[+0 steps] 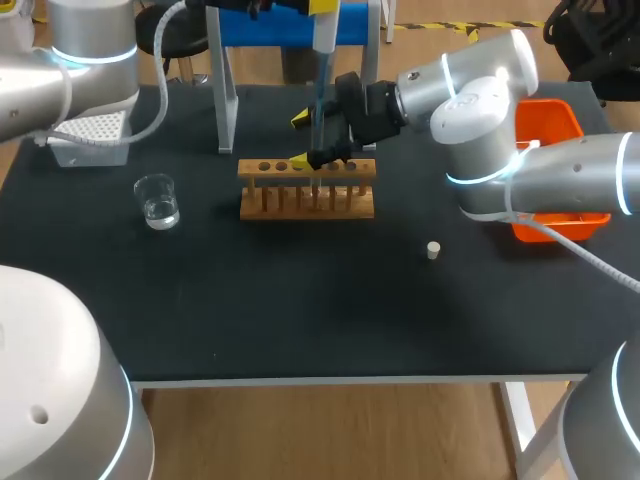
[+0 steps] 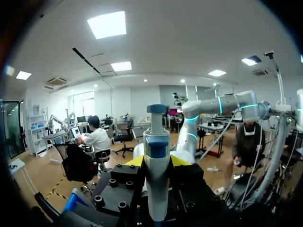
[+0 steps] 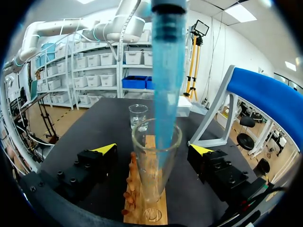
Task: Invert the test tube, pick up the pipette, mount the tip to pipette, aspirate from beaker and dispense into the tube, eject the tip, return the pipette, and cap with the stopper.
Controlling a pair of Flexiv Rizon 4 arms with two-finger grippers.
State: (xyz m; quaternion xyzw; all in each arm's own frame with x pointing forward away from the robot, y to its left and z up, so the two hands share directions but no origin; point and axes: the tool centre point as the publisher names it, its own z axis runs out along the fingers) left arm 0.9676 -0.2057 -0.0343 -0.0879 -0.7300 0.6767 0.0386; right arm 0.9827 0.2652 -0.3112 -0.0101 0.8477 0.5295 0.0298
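From above, our right gripper (image 1: 305, 142) sits over the wooden rack (image 1: 307, 200) at the middle of the dark worktop (image 1: 300, 310). The pipette (image 1: 323, 40) comes straight down to it. The beaker (image 1: 157, 200) stands to the rack's left, the tip box (image 1: 90, 135) behind the beaker, and the small stopper (image 1: 433, 250) lies alone to the rack's right.

Only the right wrist view shows the detail. The test tube (image 3: 147, 175) stands upright in the rack, and the blue tip (image 3: 165, 85) dips into its mouth. Our right fingers (image 3: 106, 150) stand apart on either side of the tube, with a gap visible on both sides.

The left wrist view shows our left gripper (image 2: 156, 163), its fingers clamped on the pipette's white body.
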